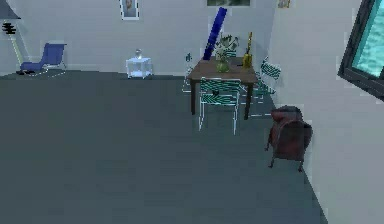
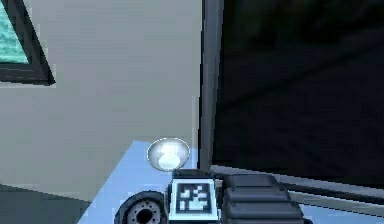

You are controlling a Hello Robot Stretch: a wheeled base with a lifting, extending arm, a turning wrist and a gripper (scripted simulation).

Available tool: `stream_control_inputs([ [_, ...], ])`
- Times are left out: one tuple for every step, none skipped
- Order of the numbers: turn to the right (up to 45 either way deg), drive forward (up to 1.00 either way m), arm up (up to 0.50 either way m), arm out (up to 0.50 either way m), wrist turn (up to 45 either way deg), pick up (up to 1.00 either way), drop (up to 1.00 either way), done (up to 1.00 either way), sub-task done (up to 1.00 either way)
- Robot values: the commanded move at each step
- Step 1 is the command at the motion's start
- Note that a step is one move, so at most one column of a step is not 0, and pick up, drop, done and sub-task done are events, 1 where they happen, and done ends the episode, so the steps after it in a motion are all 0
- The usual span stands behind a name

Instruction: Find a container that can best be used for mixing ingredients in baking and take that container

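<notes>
- You're looking at a pale bowl (image 2: 168, 153) sitting near the worktop's (image 2: 125, 180) far edge, just beside a big dark panel (image 2: 300, 90).
- Your tool (image 2: 146, 211) is showing over the worktop's nearer part, close to the bowl; I cannot tell whether it's holding anything.

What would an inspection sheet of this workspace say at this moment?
Surface: pale blue tabletop, next to a tall dark panel.
Job's things: white bowl standing on the tabletop.
Clutter: nothing seen.
Grippers: gripper low in the arm side view, with the bowl behind it; cannot tell whether it holds anything.
Cables: nothing seen.
Surroundings: window in the wall; ahead, a dining table with a green chair, a blue chair and a dark red armchair.
</notes>
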Motion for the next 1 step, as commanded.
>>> stream_control_inputs([
  [0.0, 0.00, 0.00, 0.28, 0.0, 0.00, 0.00, 0.00, 0.00],
])
